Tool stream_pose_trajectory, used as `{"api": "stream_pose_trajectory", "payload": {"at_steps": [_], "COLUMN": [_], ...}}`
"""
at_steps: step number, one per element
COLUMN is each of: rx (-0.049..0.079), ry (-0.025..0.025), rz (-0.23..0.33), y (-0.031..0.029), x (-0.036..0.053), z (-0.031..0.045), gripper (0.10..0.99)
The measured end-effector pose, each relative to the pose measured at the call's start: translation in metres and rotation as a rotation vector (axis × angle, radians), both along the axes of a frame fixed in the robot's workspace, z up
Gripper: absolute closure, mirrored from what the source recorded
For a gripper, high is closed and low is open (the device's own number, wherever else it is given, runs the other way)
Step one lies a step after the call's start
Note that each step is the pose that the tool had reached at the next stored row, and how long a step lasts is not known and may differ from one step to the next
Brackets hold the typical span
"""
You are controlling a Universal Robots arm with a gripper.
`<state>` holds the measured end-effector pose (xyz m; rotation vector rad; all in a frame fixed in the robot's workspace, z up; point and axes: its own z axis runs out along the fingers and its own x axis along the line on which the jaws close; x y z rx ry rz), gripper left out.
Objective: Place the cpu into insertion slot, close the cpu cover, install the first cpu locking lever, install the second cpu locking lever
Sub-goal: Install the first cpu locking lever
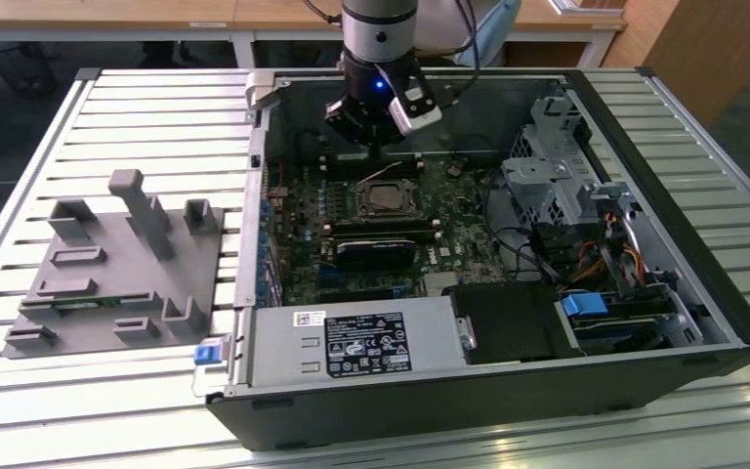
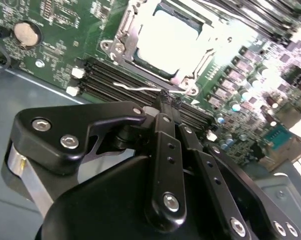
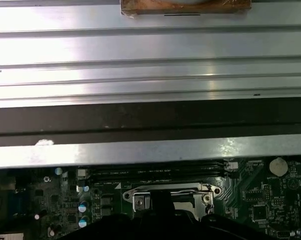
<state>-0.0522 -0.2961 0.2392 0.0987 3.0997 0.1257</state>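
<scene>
1. One gripper (image 2: 166, 101) hangs low over the insertion slot (image 1: 386, 201), its tips together just beside a thin lever wire (image 2: 135, 87); we cannot tell whether they touch it.
2. We see the cpu (image 2: 165, 37), a flat pale metal square, seated in the slot, with the cpu cover (image 2: 121, 35), a thin silver frame, lying over its edges.
3. We judge the locking levers are the step in hand; it calls for steady pressure on springy wire, close above the green circuit board (image 2: 55, 55).
</scene>
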Motion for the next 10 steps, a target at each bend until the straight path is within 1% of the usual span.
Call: {"api": "stream_pose_trajectory", "payload": {"at_steps": [4, 8, 10], "rx": [0.000, 0.000, 0.000], "ry": [0.0000, -0.0001, 0.0001], "rz": [0.001, 0.021, 0.022], "y": [0.0001, 0.0002, 0.0005], "x": [0.0052, 0.0065, 0.0080], "z": [-0.0027, -0.0073, -0.0088], "gripper": [0.965, 0.965, 0.965]}}
